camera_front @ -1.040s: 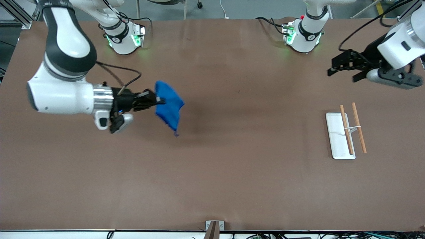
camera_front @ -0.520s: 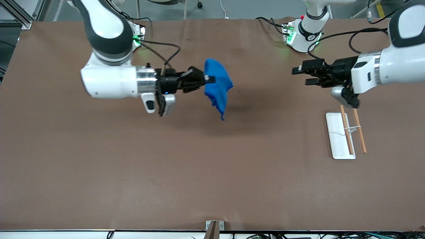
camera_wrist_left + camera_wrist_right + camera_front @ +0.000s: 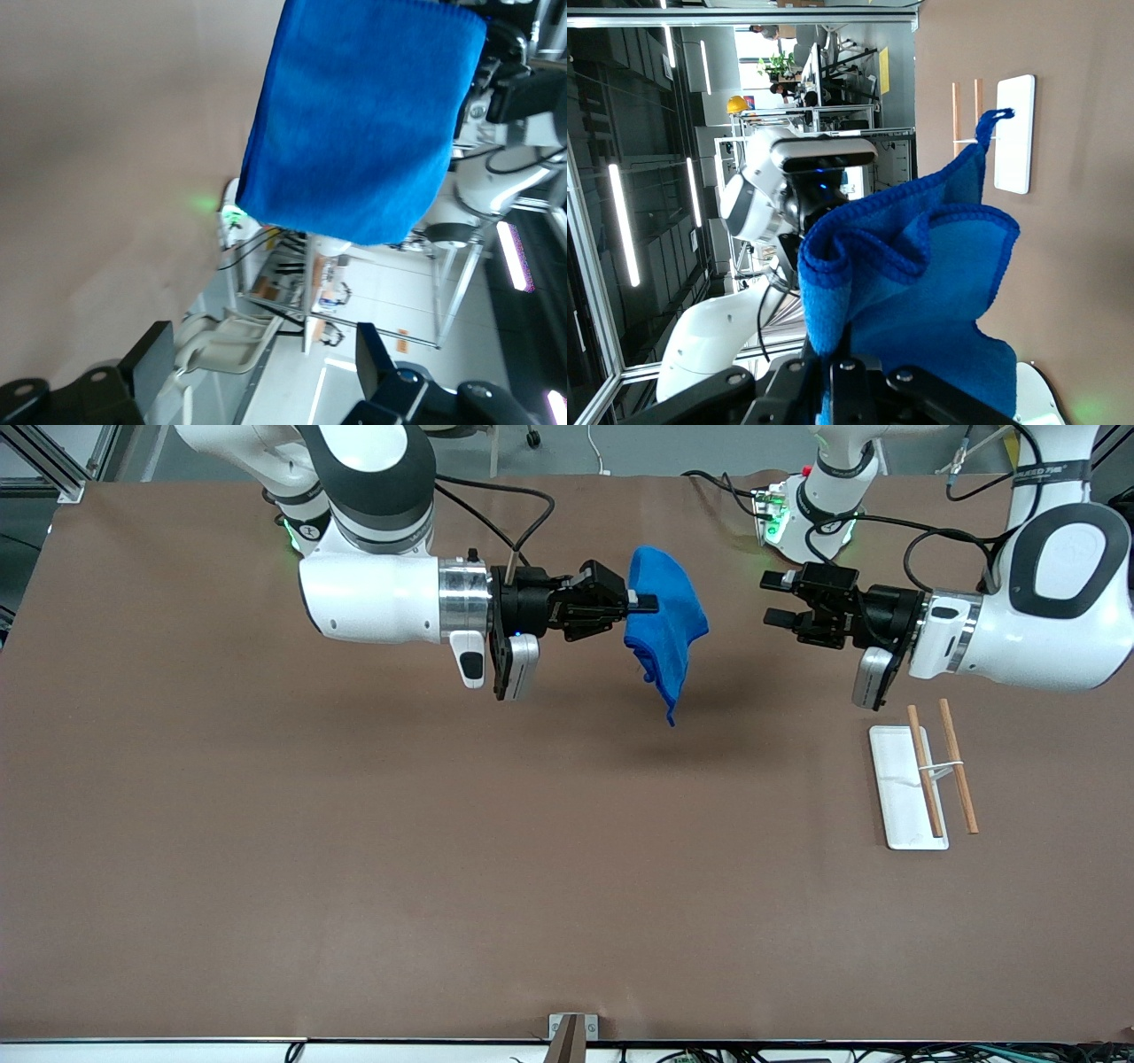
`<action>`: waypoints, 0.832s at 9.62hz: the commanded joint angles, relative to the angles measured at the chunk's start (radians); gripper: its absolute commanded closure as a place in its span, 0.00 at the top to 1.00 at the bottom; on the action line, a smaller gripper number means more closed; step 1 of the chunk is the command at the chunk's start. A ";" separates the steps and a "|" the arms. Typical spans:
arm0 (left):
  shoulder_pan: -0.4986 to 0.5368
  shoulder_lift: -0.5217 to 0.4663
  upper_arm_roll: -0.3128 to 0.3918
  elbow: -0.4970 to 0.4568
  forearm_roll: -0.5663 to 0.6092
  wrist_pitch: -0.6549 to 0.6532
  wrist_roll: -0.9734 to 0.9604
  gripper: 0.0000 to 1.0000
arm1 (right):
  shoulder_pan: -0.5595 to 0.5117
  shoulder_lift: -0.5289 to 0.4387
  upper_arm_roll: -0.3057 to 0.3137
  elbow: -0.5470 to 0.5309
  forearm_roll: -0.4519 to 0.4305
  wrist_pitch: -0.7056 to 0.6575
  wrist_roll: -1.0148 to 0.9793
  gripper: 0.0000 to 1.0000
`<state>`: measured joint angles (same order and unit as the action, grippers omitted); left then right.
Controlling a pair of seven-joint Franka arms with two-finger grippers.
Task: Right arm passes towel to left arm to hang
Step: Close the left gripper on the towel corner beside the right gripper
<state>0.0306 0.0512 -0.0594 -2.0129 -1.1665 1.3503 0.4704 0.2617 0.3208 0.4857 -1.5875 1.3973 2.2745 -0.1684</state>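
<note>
My right gripper [image 3: 645,602] is shut on one edge of the bright blue towel [image 3: 666,624] and holds it in the air over the middle of the table. The towel hangs down with its small loop [image 3: 673,721] at the lowest corner. It shows large in the right wrist view [image 3: 921,301] and the left wrist view [image 3: 363,124]. My left gripper [image 3: 778,598] is open, level with the towel and a short gap from it, pointing at it from the left arm's end. Its fingers [image 3: 376,359] are still short of the towel, not touching it.
A white base plate [image 3: 899,779] with a rack of two wooden rods [image 3: 924,771] lies on the brown table toward the left arm's end, nearer the front camera than the left gripper. Both arm bases stand along the table's back edge.
My right gripper has carried the towel toward the left arm's end and toward the bases. My left gripper has swung in toward the towel, closing the gap.
</note>
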 commanded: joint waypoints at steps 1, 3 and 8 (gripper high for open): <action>0.012 -0.027 0.010 -0.104 -0.099 0.009 0.080 0.84 | 0.019 0.012 0.005 0.023 0.025 0.010 -0.010 0.00; 0.006 -0.037 0.004 -0.138 -0.162 0.096 0.085 0.82 | 0.033 0.012 0.005 0.029 0.101 0.013 -0.013 0.00; -0.001 -0.066 -0.100 -0.286 -0.465 0.253 0.198 0.80 | 0.114 0.029 0.004 0.073 0.233 0.089 -0.013 0.00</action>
<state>0.0288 0.0121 -0.1390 -2.2214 -1.5719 1.5586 0.6304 0.3481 0.3259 0.4874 -1.5466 1.5958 2.3255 -0.1689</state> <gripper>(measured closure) 0.203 0.952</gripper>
